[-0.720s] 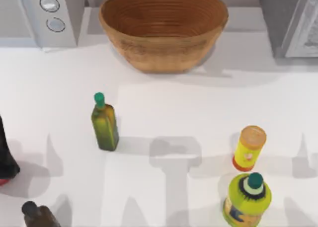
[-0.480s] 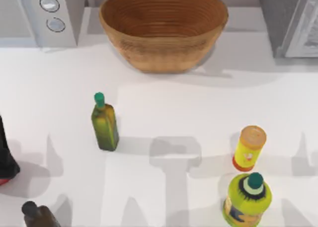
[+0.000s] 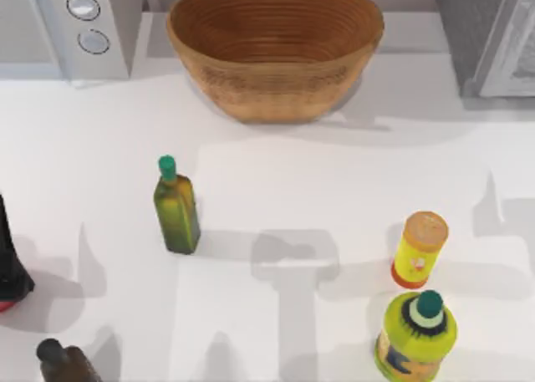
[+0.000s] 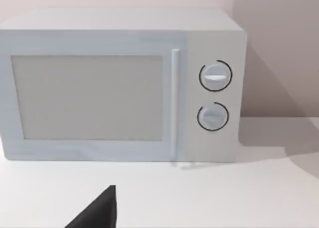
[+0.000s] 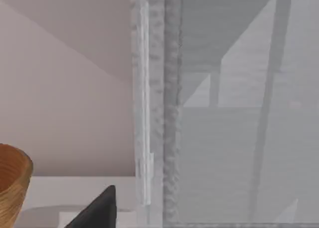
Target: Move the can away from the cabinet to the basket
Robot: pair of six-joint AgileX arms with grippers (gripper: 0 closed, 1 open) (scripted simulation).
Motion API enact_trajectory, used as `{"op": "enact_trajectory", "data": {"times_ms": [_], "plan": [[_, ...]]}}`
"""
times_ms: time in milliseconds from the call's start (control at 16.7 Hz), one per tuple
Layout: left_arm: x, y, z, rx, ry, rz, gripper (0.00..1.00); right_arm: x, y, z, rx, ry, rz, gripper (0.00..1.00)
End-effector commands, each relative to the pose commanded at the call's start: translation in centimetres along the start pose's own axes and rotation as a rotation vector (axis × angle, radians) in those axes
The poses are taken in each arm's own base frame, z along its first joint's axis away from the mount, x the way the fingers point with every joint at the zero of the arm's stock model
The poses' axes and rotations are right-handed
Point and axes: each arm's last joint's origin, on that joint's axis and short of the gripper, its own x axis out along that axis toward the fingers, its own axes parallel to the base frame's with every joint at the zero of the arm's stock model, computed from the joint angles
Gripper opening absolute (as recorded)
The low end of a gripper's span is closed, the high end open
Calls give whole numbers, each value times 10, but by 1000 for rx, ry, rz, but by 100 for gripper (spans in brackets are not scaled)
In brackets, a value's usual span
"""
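- The basket [image 3: 274, 48] sits at twelve o'clock on the table [image 3: 334, 181].
- The cabinet [image 3: 489, 35] stands at two o'clock.
- I cannot tell whether either gripper is open; the can is on the right of the table.

A tan-brown ribbed weave is shown on the basket [image 3: 274, 48]. The microwave [image 4: 122, 86] is coloured white, the cabinet [image 3: 489, 35] dark grey, the canister [image 3: 420, 250] yellow with an orange lid.
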Motion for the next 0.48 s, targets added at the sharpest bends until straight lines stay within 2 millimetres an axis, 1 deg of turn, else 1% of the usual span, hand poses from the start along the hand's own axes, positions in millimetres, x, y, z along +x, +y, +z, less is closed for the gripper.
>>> {"op": "enact_trajectory", "data": {"times_ms": [120,300,480], "plan": [[0,0,0,0,0,0,100,14,4,43,-2,7,4,100],[0,0,0,0,0,0,100,42,12,103,-4,11,11,100],[0,0,0,0,0,0,100,73,23,154,-4,6,14,100]]}}
